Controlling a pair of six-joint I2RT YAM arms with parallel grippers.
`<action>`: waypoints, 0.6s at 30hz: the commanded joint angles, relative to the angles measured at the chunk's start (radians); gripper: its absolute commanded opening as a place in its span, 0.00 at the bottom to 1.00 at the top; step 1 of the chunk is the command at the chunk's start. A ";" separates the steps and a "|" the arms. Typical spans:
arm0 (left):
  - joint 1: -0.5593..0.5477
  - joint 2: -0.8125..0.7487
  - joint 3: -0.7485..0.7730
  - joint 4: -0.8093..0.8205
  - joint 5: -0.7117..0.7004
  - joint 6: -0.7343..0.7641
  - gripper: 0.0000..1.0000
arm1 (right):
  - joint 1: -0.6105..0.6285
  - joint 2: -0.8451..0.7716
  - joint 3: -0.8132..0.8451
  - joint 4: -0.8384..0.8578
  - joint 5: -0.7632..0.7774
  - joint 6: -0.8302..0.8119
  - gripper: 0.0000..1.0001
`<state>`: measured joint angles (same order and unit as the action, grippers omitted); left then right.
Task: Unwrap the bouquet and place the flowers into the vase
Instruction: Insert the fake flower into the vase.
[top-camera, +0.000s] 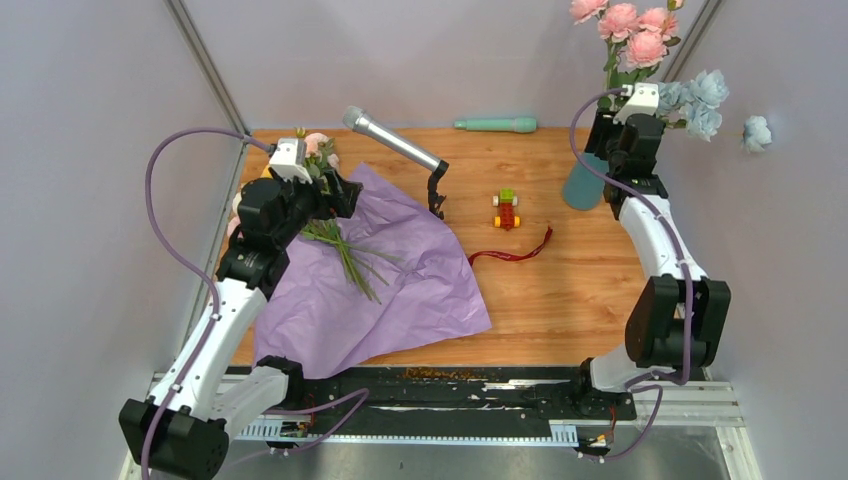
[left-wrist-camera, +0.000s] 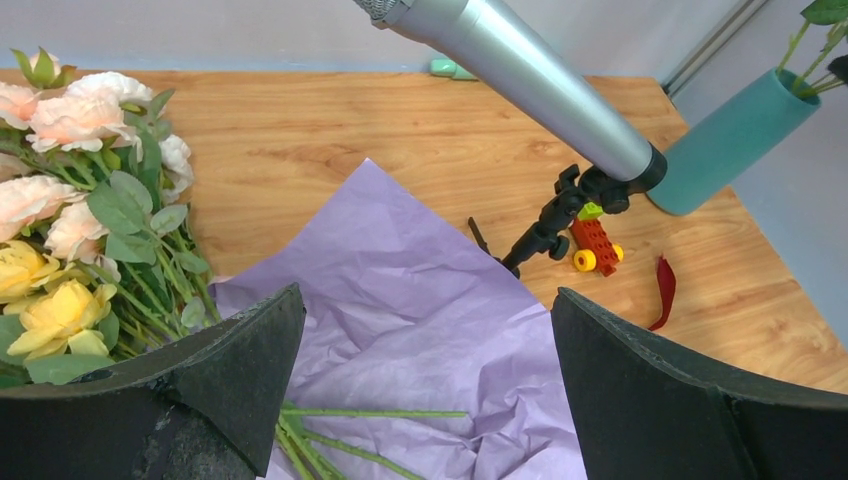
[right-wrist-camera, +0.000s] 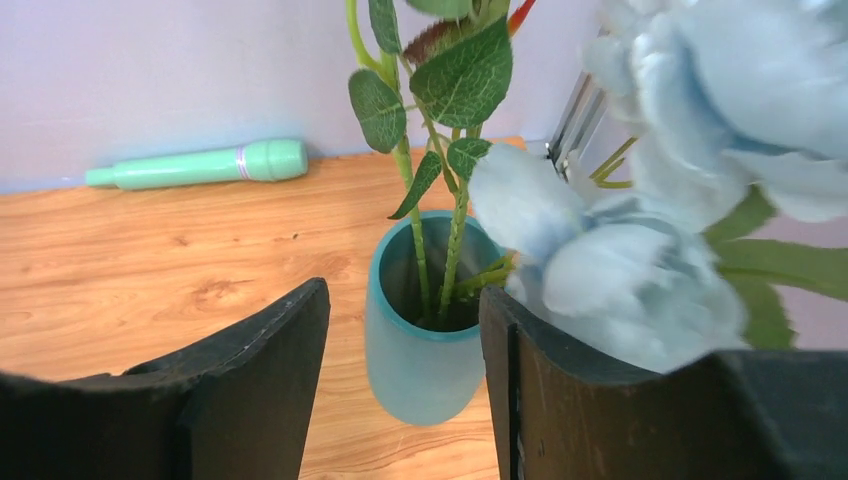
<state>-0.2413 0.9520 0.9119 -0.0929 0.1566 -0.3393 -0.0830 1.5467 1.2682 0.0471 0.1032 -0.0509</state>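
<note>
Nearest the arm bases, the lilac paper wrap (top-camera: 420, 280) lies spread flat and crumpled on the left half of the wooden table (top-camera: 560, 310), one corner reaching toward the front edge. On its far left part lie the flowers (left-wrist-camera: 80, 200): peach, cream and yellow roses with green leaves. The blooms point to the back left and hang off the paper onto bare wood, while the thin stems trail forward across the paper. The left claw (left-wrist-camera: 428, 300) hovers over those stems, jaws spread wide, nothing between them. Right of the paper, mid-table, the dark red ribbon (top-camera: 512, 255) lies loose in a curve, apart from the wrap. Just behind it sits a small brick toy car (top-camera: 507, 210), red with yellow wheels. Behind the paper's far edge a silver microphone (top-camera: 390, 138) slants up to the left from a short black stand (top-camera: 436, 190). On the right, further back, the teal vase (right-wrist-camera: 415, 360) stands upright with pink roses (top-camera: 630, 30) in it, their leafy stems down inside the mouth. The right claw (right-wrist-camera: 403, 290) hangs directly above the vase, jaws parted and gripping nothing, with stems rising in front of it. Pale blue flowers (top-camera: 695, 100) crowd against its right finger. At the very back edge a mint-green rod (top-camera: 497, 125) lies on its side by the wall.
</note>
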 joint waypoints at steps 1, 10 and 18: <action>0.012 0.007 0.033 0.033 0.011 -0.010 1.00 | -0.004 -0.116 -0.023 0.006 -0.039 0.060 0.58; 0.025 0.023 -0.015 0.058 -0.123 0.011 1.00 | -0.004 -0.321 -0.124 -0.132 -0.246 0.260 0.62; 0.069 0.050 -0.110 0.066 -0.290 -0.108 1.00 | -0.004 -0.504 -0.264 -0.309 -0.347 0.284 0.62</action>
<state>-0.1883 1.0031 0.8455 -0.0586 -0.0338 -0.3637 -0.0830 1.1187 1.0534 -0.1417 -0.1570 0.1944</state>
